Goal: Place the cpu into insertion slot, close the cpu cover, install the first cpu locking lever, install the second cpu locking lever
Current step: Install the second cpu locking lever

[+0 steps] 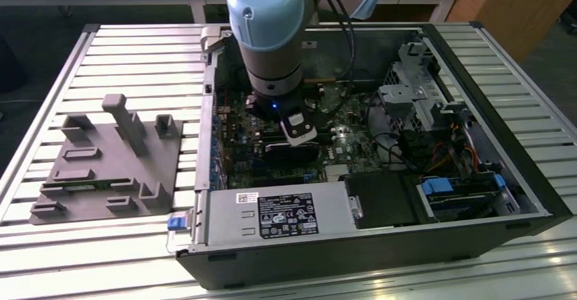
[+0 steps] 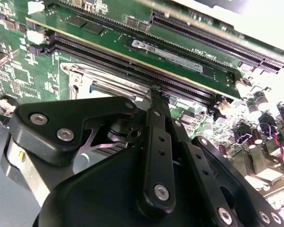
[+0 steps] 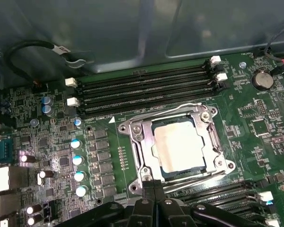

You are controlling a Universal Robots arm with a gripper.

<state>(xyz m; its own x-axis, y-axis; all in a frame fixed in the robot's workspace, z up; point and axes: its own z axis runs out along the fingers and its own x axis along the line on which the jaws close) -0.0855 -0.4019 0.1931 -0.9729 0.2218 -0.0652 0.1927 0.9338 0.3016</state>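
Exterior overlooks case (image 1: pixel 379 246) — wrist views hug motherboard (image 3: pixel 255 109).

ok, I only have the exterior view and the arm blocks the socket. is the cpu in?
Observer: Yes. In the first wrist view the cpu lies flat in the socket, pale face up.
Operator: cover?
Observer: The cover is down, its silvery frame lying around the cpu.
Operator: where's the gripper?
Observer: The gripper is at the cover's near edge with the jaws together. I cannot tell whether it is touching.
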